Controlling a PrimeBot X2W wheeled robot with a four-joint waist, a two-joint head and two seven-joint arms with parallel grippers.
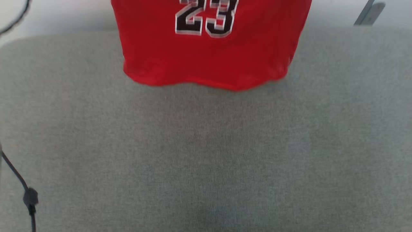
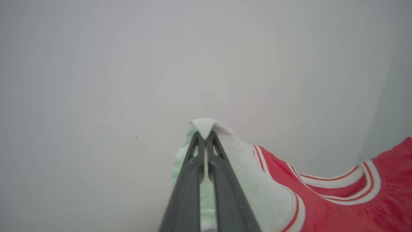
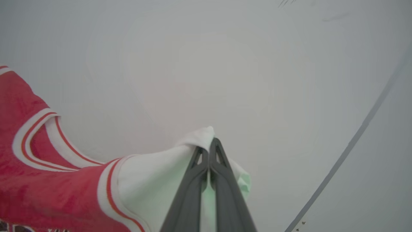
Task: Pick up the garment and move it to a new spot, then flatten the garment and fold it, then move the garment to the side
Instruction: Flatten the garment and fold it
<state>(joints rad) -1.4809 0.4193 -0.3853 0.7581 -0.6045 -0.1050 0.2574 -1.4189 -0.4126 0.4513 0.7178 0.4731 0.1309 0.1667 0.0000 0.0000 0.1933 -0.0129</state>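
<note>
Both grippers are clamping white sleeves: left gripper (image 2: 205,133), right gripper (image 3: 209,143). Red "23" jersey (image 1: 209,54) is hanging at top center of head view, hem over the grey padded surface (image 1: 206,154).

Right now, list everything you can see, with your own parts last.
jersey: one, red with white sleeves, striped trim and a black 23; hanging, hem over the pad's far part
pad: one, grey fabric, fills most of the head view
cables: two, black, one at the pad's lower left, one at the top left
bar: one, grey, upper right beyond the pad, blurred
backdrop: one, plain pale grey, behind both grippers
left gripper: one, dark grey, shut on a white sleeve
right gripper: one, dark grey, shut on the other white sleeve
</note>
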